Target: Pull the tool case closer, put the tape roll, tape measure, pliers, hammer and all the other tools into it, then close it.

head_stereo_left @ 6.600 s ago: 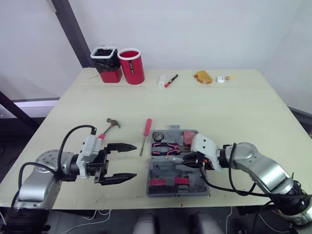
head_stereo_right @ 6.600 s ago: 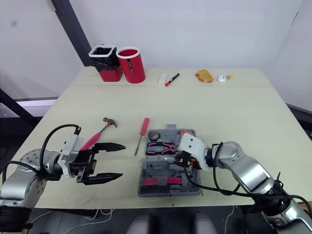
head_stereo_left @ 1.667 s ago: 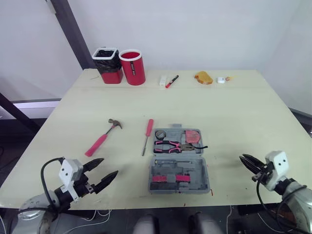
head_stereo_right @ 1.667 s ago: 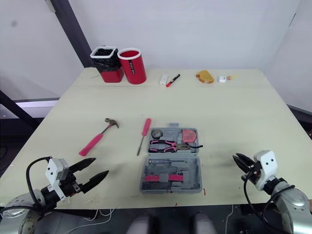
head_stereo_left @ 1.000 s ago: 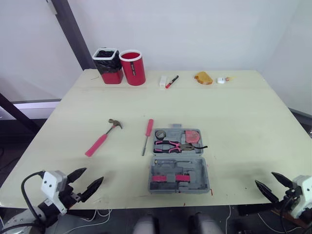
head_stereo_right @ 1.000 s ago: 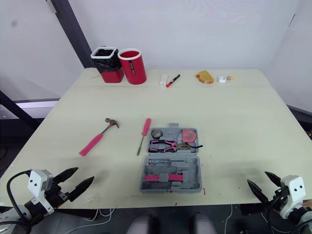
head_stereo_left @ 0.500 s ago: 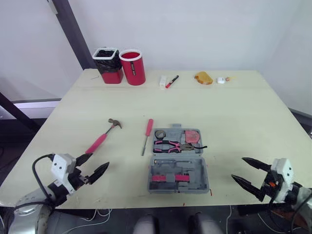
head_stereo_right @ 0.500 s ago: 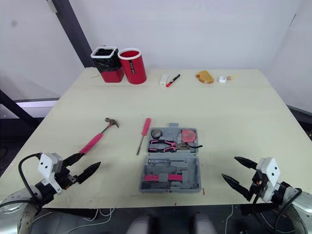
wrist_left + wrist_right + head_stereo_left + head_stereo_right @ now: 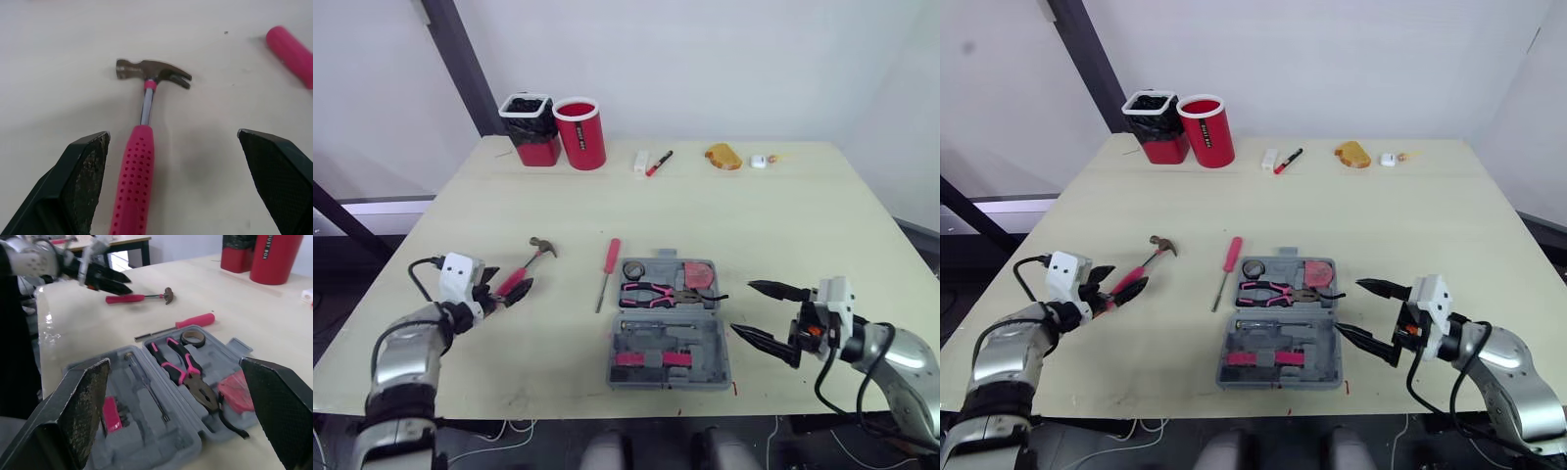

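Tool case [image 9: 671, 333] lies open and flat at the near middle of the table [image 9: 803, 225], one case with two halves. Its far half holds one pair of pink-handled pliers [image 9: 651, 291], one tape roll [image 9: 633, 269] and one red tape measure [image 9: 698, 273]. Right arm reaches in low from the near right, and the right gripper [image 9: 744, 307] hovers just beside the case's right edge, fingers spread wide, holding nothing. Over on the left, the forearm is angled inward and the left gripper [image 9: 509, 286] is down at the table, fingers parted on either side of the one hammer's [image 9: 530, 258] pink handle, not clamped on it. One red-handled screwdriver [image 9: 607, 269] lies loose between hammer and case. At the far edge stand two red cups [image 9: 582, 132], one of them lined in black, with a marker [image 9: 656, 162] and a few small items well apart to their right.
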Tool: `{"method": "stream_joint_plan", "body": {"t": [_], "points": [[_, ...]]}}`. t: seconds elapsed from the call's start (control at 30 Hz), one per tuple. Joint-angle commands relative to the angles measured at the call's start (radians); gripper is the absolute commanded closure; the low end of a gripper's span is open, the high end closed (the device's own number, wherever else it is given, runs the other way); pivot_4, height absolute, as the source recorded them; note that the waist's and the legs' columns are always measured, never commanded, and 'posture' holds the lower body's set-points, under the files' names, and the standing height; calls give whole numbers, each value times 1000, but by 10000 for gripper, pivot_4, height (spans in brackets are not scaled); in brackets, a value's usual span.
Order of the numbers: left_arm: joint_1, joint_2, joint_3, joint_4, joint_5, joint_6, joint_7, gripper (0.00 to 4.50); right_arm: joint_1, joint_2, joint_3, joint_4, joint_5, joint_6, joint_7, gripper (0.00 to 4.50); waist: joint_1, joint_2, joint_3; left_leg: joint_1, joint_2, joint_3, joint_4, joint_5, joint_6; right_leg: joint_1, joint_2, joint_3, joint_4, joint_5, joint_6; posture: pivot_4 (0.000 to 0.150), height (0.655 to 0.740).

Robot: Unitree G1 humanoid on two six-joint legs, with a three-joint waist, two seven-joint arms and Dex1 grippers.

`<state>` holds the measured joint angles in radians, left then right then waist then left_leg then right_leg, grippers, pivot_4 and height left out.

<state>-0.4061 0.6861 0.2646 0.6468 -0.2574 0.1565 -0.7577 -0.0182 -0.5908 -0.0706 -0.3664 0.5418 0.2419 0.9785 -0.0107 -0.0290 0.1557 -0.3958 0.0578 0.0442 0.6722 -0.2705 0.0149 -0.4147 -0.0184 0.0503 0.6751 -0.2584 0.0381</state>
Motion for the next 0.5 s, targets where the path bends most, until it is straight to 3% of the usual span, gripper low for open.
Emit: {"method": "stream_joint_plan", "body": {"t": [0.03, 0.3, 0.5], "points": [[-105, 16, -33, 137, 44, -16, -10, 0, -39, 0, 7, -66, 25, 34, -29, 516, 0, 0, 0, 0, 0, 0, 0, 0, 0, 0, 0, 0, 0, 0, 0, 1500, 7400], [-338, -7, -91, 454, 134, -84, 25, 0, -80, 12, 39, -124, 25, 89, -90, 516, 0, -1, 0, -2, 0, -2, 1, 0, 0, -1, 0, -2, 1, 0, 0, 1500, 7400], [-422, 2, -84, 579, 158, -80, 55, 0, -110, 13, 49, -165, 35, 132, -133, 516, -4, -2, 1, -2, 0, -2, 1, 0, 0, -1, 0, -2, 1, 0, 0, 1500, 7400]]}}
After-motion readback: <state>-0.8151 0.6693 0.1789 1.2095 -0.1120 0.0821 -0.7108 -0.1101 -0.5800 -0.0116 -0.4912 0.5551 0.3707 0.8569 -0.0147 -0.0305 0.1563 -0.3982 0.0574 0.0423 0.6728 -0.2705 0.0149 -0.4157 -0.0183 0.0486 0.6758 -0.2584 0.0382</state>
